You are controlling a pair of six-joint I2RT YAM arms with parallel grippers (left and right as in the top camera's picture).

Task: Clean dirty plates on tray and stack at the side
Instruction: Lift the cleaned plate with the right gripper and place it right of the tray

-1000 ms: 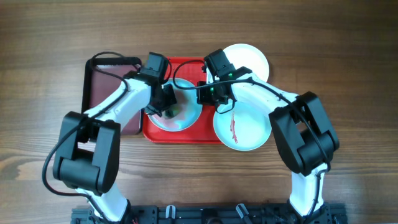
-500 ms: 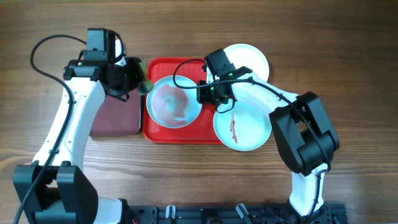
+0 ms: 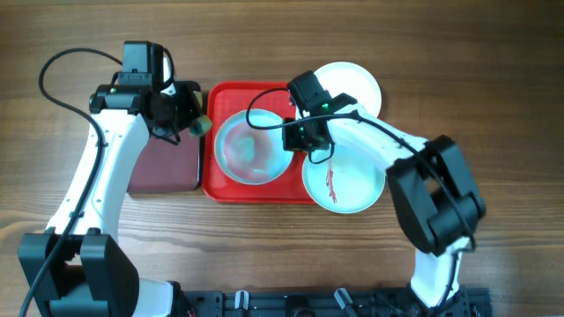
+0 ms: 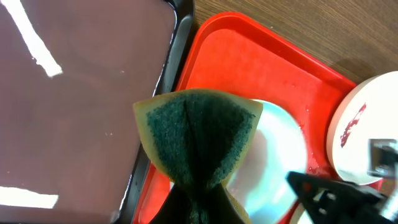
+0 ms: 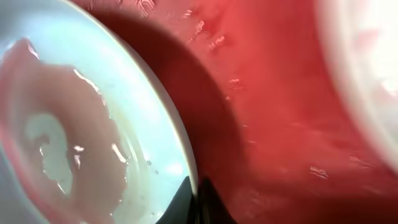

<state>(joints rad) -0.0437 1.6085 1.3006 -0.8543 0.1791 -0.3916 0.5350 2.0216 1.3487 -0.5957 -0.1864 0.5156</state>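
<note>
Pale blue round shallow plate (image 3: 251,150), filmed with thinned pink sauce, lying on the large bright red rectangular plastic tray (image 3: 231,190); right rim pinched in the narrowly closed right gripper (image 3: 293,141).

Left gripper (image 3: 190,121) clamped on a folded green-and-yellow scouring sponge (image 3: 202,126), over the seam with the smaller black-rimmed maroon tray (image 3: 163,167).

Likely hazard: wet rim sliding out of so thin a pinch on lifting, spilling pink water or striking the sauce-streaked second pale blue plate (image 3: 348,189) just beside.

Against one second ago: sponge lifted off the plate and drawn left; right gripper moved slightly right, shifting the plate with it.
</note>
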